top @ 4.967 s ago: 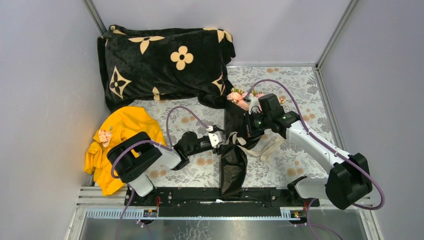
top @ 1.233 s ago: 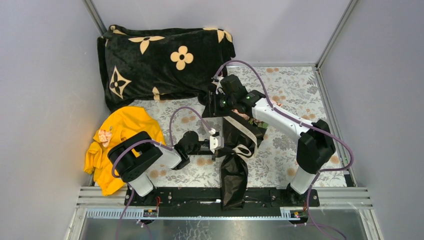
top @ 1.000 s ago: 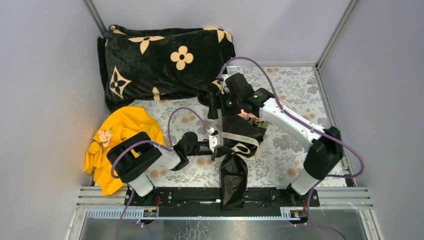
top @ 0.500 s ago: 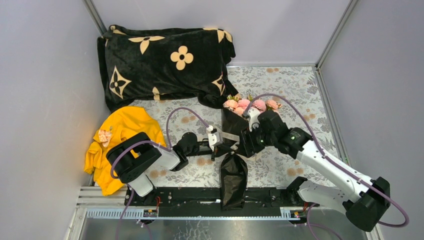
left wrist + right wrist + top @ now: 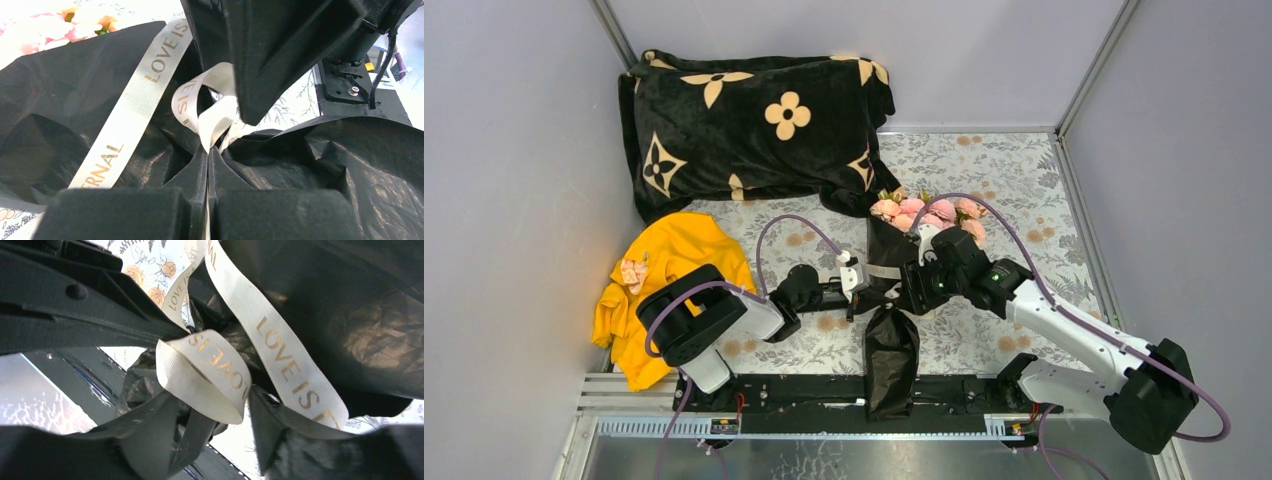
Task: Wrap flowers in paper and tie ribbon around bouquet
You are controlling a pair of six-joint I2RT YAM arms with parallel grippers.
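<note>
The bouquet (image 5: 891,262) lies mid-table (image 5: 1014,170) (its flowers (image 5: 924,210) point toward the back wall). The left gripper (image 5: 207,152) is pinched tight on the ribbon (image 5: 135,95) at the knot. The right gripper (image 5: 220,400) has its jaws apart, the ribbon looped between them.

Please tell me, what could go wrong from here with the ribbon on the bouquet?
The left end effector pinches the cream gold-lettered fabric ribbon only at its tips; a hard pull may slip it free. The right end effector, jaws open, straddles a ribbon loop beside the crinkled black wrapping paper, so closing might grab or tear paper too.
</note>
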